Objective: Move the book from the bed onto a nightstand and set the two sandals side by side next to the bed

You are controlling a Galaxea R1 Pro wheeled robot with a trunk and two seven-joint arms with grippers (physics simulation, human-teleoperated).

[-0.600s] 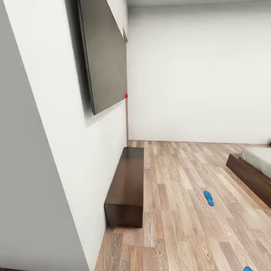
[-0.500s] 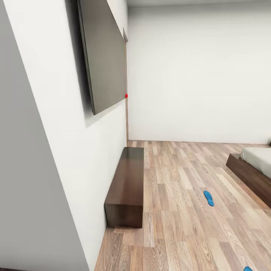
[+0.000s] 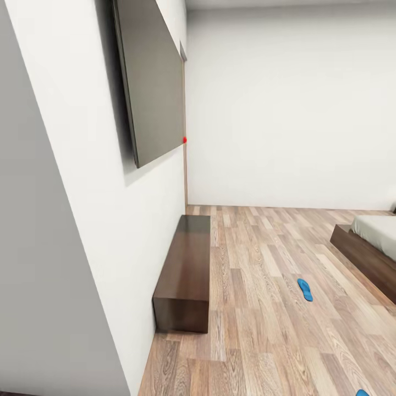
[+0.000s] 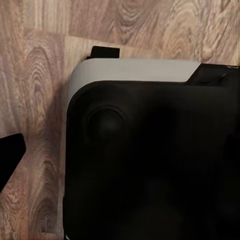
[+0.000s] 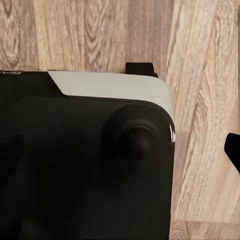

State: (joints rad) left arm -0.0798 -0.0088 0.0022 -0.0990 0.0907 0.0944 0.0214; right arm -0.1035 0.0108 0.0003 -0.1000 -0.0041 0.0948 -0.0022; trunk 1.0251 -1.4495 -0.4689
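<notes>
Bedroom seen from beside a wall; robot base over plank floor, claws not readable.

Head view: white wall (image 3: 82, 220) fills the left of the frame, with a dark flat panel (image 3: 154, 82) hung in the upper left and a small red dot (image 3: 185, 139) at its lower right corner. A long low dark bench (image 3: 186, 269) sits against the wall, centre-left. One blue sandal (image 3: 304, 289) lies on the wood floor (image 3: 264, 308) right of centre, well apart from the bed (image 3: 371, 245) at the right edge; a second sandal (image 3: 362, 392) just shows at the bottom right corner. Both wrist views show the dark robot base (image 4: 150, 160) with a grey rim above floor planks. Cannot tell how far either claw is open or whether either holds anything.
</notes>
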